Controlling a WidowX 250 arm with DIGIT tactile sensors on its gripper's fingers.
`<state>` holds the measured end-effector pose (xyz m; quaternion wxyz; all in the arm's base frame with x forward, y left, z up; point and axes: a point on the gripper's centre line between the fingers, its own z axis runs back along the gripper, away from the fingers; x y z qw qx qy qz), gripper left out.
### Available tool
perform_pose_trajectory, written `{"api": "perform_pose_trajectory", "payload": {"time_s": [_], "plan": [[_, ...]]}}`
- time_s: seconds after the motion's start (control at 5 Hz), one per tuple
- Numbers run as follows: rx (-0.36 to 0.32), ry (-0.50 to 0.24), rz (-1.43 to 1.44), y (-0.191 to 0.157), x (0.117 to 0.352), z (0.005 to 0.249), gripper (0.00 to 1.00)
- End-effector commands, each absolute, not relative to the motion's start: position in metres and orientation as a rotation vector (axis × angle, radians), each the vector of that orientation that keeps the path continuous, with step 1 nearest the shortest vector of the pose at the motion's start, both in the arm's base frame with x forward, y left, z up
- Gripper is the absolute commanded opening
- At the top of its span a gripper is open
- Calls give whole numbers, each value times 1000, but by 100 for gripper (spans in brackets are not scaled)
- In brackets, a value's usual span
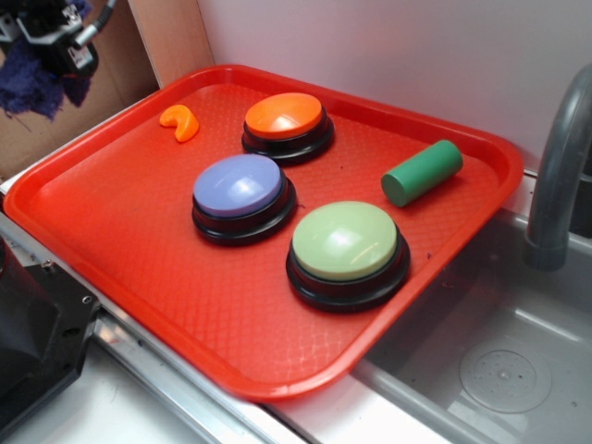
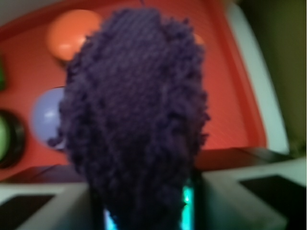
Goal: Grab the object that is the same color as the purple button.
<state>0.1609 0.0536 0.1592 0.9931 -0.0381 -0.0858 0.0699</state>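
A dark purple fuzzy cloth point(image 2: 136, 115) fills the middle of the wrist view, pinched between my fingers at the bottom edge. In the exterior view my gripper point(image 1: 57, 54) is raised at the top left corner, beyond the tray's left rim, shut on that cloth point(image 1: 32, 85), which hangs below it. The purple button point(image 1: 240, 190), a lavender dome on a black base, stands on the red tray point(image 1: 129, 222) left of centre; it also shows as a pale purple button point(image 2: 45, 115) left of the cloth.
An orange-domed button point(image 1: 286, 120) and a larger pale green-domed button point(image 1: 346, 245) stand on the tray. A small orange curved piece point(image 1: 180, 121) lies at the back left and a green cylinder point(image 1: 421, 172) at the right. A sink basin point(image 1: 499, 361) and grey faucet point(image 1: 555, 176) lie to the right.
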Motion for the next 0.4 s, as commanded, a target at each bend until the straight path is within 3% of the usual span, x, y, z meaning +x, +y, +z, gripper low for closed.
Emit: {"api": "perform_pose_trajectory", "payload": {"time_s": [0.0, 0.2], "plan": [[10, -196, 158, 79, 150, 161, 0], [4, -180, 184, 80, 148, 157, 0]]}}
